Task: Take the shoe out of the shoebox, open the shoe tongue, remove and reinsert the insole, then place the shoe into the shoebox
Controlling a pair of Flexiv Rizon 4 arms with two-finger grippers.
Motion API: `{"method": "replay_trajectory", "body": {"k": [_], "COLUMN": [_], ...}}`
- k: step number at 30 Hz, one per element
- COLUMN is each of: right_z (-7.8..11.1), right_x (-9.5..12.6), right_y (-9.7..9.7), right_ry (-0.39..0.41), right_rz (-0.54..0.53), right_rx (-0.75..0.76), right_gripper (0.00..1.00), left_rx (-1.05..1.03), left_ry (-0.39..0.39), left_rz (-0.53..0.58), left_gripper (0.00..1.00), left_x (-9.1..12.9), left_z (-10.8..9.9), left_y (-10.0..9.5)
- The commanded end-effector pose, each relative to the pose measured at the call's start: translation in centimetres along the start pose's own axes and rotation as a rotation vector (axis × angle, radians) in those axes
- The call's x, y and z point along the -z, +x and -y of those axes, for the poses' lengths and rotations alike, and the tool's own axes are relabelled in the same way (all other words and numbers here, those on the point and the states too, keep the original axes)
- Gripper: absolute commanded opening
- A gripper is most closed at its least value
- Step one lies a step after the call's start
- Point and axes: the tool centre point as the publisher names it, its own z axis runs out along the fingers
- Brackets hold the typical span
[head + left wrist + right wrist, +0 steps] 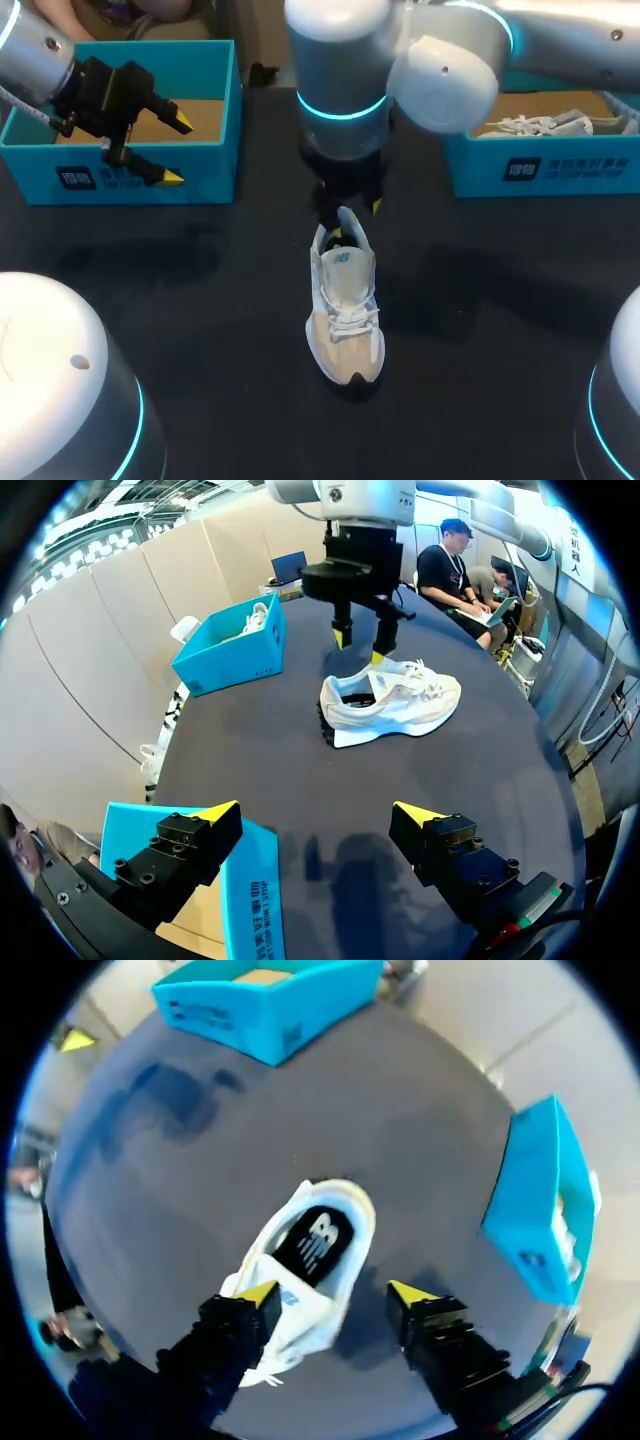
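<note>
White shoe [345, 320] stands upright on the dark table [200, 280], mid-table, out of any box, toe toward the robot and heel toward the far edge. The dark insole [320, 1240] shows in the shoe opening, seated inside. Laces look tied.

Right gripper [356, 220] hangs over the heel end of the shoe, fingers spread and holding nothing. In the right wrist view the right gripper [333, 1293] straddles the collar: one yellow tip sits over the shoe's side, the other is off the shoe over bare table. Can't tell if the first tip touches the shoe.

Left gripper [178, 152] is well apart from the shoe, over the front wall of the empty shoebox [215, 170] at the far left, fingers wide apart with nothing between them. The left wrist view shows the same: left gripper [315, 813] released, the box wall under one finger, shoe [390, 700] well ahead with the right gripper [360, 645] above it.

Far right, another blue box [480, 170] holds a second shoe [560, 125].
</note>
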Motion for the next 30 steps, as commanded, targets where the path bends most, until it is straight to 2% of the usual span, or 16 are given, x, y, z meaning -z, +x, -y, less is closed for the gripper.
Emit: {"method": "replay_trajectory", "body": {"k": [1,4,10,14,21,30], "right_z": [-0.4,-1.5,-3.1,-4.2,-5.7,-6.3], "right_x": [1.3,1.5,0.8,-0.4,-3.7,-7.1], "right_y": [-1.0,-1.3,-1.6,-1.6,-1.4,-1.5], "right_ry": [-0.063,-0.103,-0.114,-0.128,-0.122,-0.085], "right_rz": [0.038,0.053,0.107,0.099,0.055,0.039], "right_rx": [0.197,0.305,0.473,0.555,0.647,0.736], "right_gripper": [0.83,1.00,1.00,1.00,1.00,0.96], "left_rx": [0.000,0.000,0.000,0.000,0.000,0.000], "left_ry": [-0.004,-0.004,-0.004,-0.004,-0.004,-0.004], "left_rz": [-0.002,-0.002,-0.002,-0.002,-0.002,-0.002], "left_gripper": [1.00,1.00,1.00,1.00,1.00,1.00], "left_x": [0.0,0.0,0.0,0.0,0.0,0.0], "left_z": [0.1,0.1,0.1,0.1,0.1,0.1], "left_y": [0.0,0.0,0.0,0.0,0.0,0.0]}}
